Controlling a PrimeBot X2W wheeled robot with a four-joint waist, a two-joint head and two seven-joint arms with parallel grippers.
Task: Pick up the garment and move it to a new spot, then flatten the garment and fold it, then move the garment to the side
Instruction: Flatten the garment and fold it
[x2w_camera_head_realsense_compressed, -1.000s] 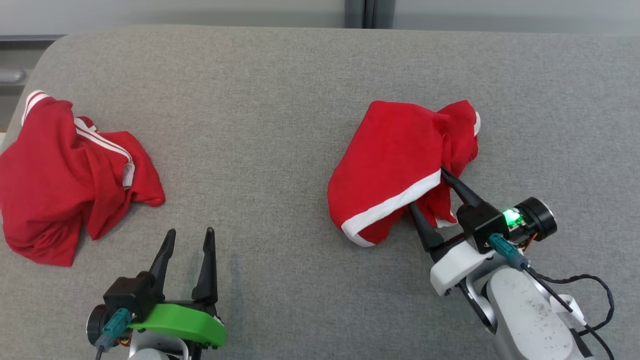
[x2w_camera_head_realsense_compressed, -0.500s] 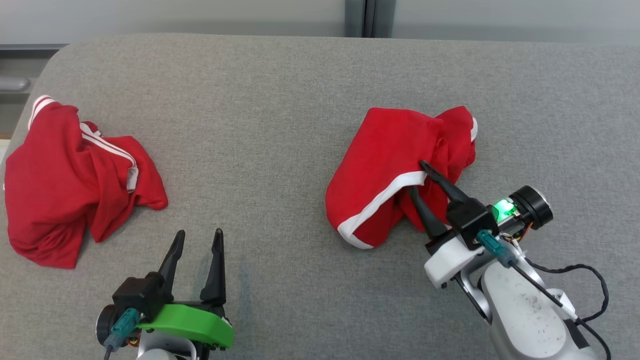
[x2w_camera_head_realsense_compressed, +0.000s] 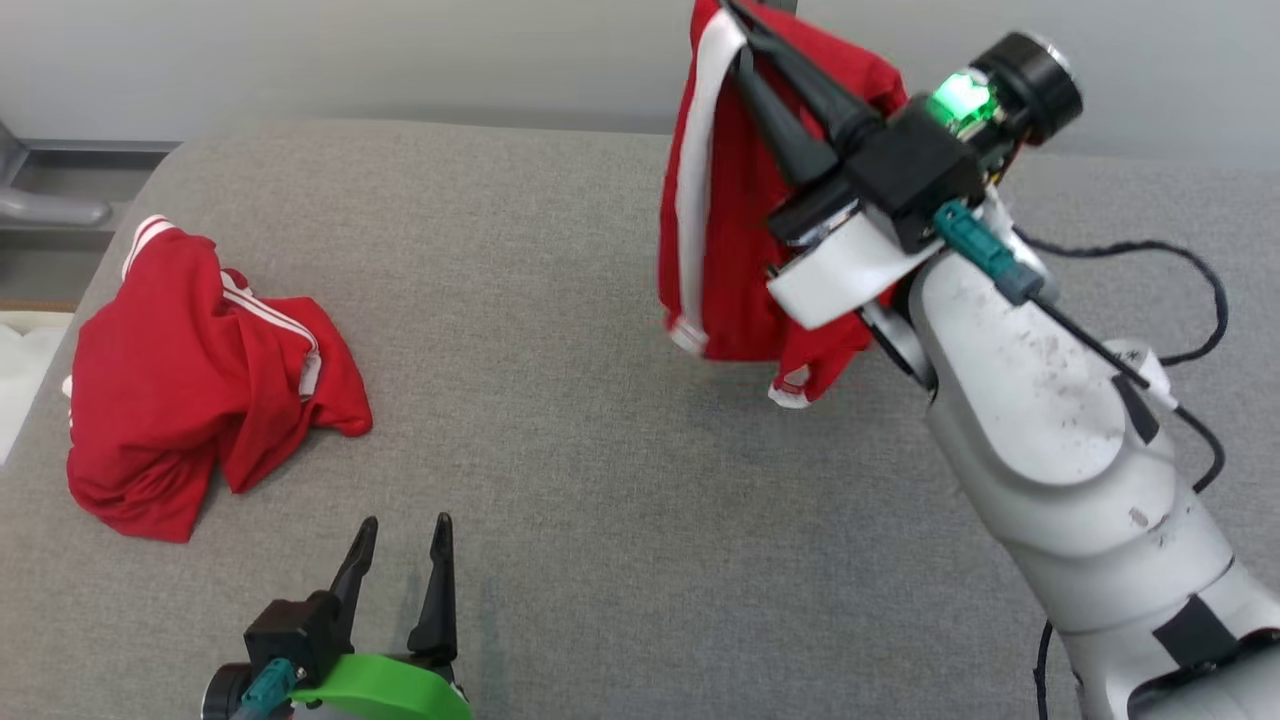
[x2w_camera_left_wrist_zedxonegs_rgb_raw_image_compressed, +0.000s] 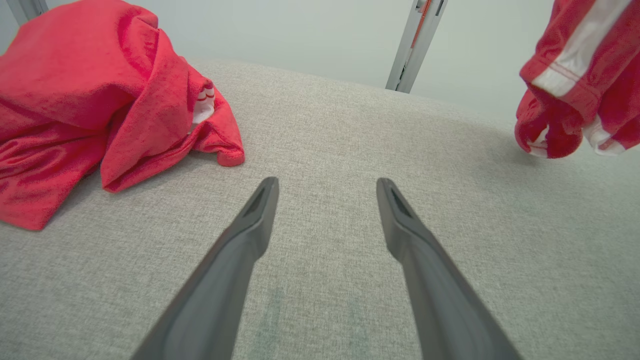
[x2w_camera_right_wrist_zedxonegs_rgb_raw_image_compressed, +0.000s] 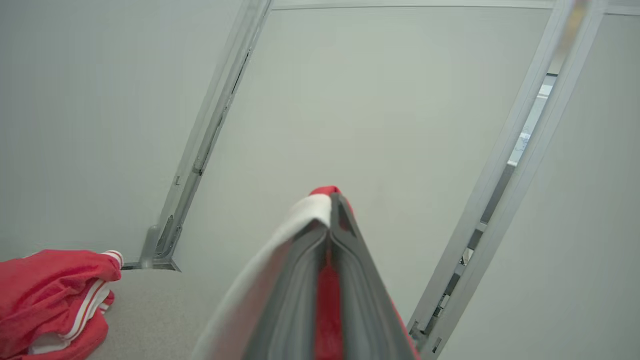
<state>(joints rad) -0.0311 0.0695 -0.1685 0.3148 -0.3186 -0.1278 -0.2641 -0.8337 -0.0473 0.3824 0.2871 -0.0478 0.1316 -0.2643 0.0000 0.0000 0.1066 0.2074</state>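
Red garment (x2w_camera_head_realsense_compressed: 720, 230) dangling lengthwise under right gripper (x2w_camera_head_realsense_compressed: 735, 30) w/ fingers pinching it at top; left gripper (x2w_camera_head_realsense_compressed: 405, 525) (fingers spread) idling well apart.

red garment (x2w_camera_head_realsense_compressed: 730, 250) with a broad white band along one edge and small white-striped corners, pinched between the black right fingers (x2w_camera_head_realsense_compressed: 815, 90). off to the left of the black left fingers (x2w_camera_head_realsense_compressed: 438, 590), other garment (x2w_camera_head_realsense_compressed: 200, 390), same red, with paired thin white stripes. under both pairs of fingers, pale grey desk (x2w_camera_head_realsense_compressed: 560, 400) in plain woven cloth, with a faint blue-green smudge between the left fingers. bright green cover (x2w_camera_head_realsense_compressed: 385, 690) behind the left fingers; green light (x2w_camera_head_realsense_compressed: 960, 100), teal plug (x2w_camera_head_realsense_compressed: 975, 245) and speckled white forearm (x2w_camera_head_realsense_compressed: 1030, 400) behind the right fingers.
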